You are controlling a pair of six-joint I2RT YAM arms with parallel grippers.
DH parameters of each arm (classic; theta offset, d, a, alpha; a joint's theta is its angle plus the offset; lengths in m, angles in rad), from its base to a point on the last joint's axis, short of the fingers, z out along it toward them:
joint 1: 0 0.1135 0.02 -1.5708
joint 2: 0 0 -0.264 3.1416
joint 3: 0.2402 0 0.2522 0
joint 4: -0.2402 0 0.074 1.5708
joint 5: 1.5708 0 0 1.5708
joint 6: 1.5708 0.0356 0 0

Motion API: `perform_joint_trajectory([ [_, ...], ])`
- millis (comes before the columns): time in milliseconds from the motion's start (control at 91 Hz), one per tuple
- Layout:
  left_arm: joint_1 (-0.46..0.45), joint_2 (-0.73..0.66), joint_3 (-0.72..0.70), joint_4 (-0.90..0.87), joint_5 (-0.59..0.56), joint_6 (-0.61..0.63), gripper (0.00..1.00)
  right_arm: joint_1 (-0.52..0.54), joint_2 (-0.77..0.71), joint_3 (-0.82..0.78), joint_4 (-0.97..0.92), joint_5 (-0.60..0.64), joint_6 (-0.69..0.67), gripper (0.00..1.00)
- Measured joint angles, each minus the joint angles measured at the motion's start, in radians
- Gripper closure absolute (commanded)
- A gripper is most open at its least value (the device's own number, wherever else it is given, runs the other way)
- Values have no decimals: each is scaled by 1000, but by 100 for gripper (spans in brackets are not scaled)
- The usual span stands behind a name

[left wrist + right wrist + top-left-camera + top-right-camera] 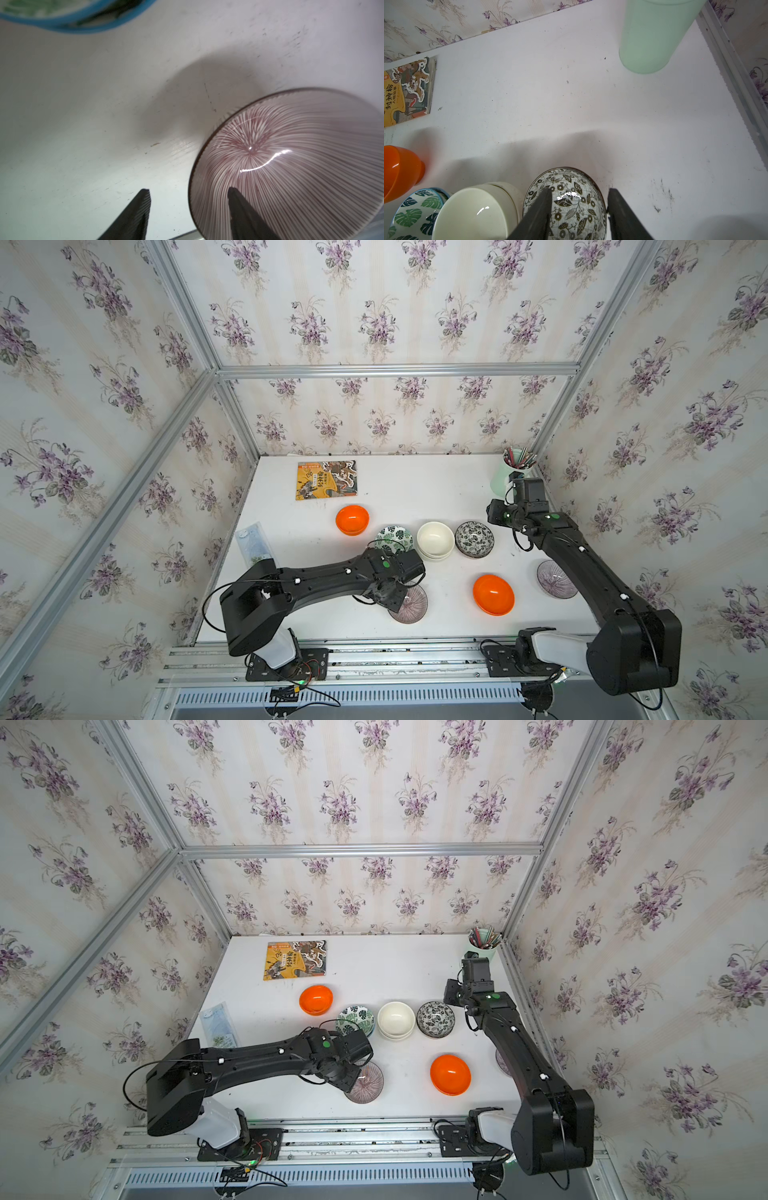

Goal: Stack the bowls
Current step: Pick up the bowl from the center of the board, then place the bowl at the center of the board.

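My left gripper [189, 193] is open and straddles the rim of a purple striped bowl [301, 166], one finger inside and one outside; in a top view this bowl [413, 608] lies near the table's front. My right gripper [579, 191] is open above the black-and-white floral bowl [571, 209], one finger over its inside and one beyond its rim. In a row stand the green leaf bowl [395, 537], two nested cream bowls [435, 540] and the floral bowl [474, 539]. Orange bowls sit at the back left [352, 519] and front right [493, 594]. My right arm half hides another purple bowl [555, 578].
A picture book [326, 480] lies at the back left. A mint-green pencil cup [505, 479] stands in the back right corner, close behind my right wrist. A clear packet [254, 543] lies by the left wall. Aluminium rails edge the table.
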Motion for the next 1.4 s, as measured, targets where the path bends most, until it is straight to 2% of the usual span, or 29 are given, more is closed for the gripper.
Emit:
perform_joint_trajectory([
  [231, 2, 36, 8, 18, -3, -12, 79, 12, 12, 0, 3, 0, -3, 53],
  [308, 8, 38, 0, 34, -1, -26, 100, 20, 19, -2, 3, 0, -3, 54],
  [374, 22, 17, -3, 76, 45, -35, 100, 26, 25, -2, 4, 0, -3, 54],
  [429, 28, 0, -16, 112, 13, -40, 100, 33, 31, -2, 5, 0, -4, 54],
  [506, 55, -16, -42, 127, 37, -60, 100, 42, 39, -1, 5, 0, -4, 54],
  [648, 126, -107, -95, 84, 3, -65, 100, 64, 56, 9, 5, 9, -7, 54],
  [1077, 529, -430, -285, -43, -83, -94, 100, 162, 109, 75, 5, 48, -6, 54],
  [1220, 677, -464, -314, -27, -89, -126, 100, 211, 146, 99, 8, 59, -6, 54],
  [1396, 853, -431, -313, 35, -91, -131, 100, 282, 203, 130, 8, 83, -3, 54],
])
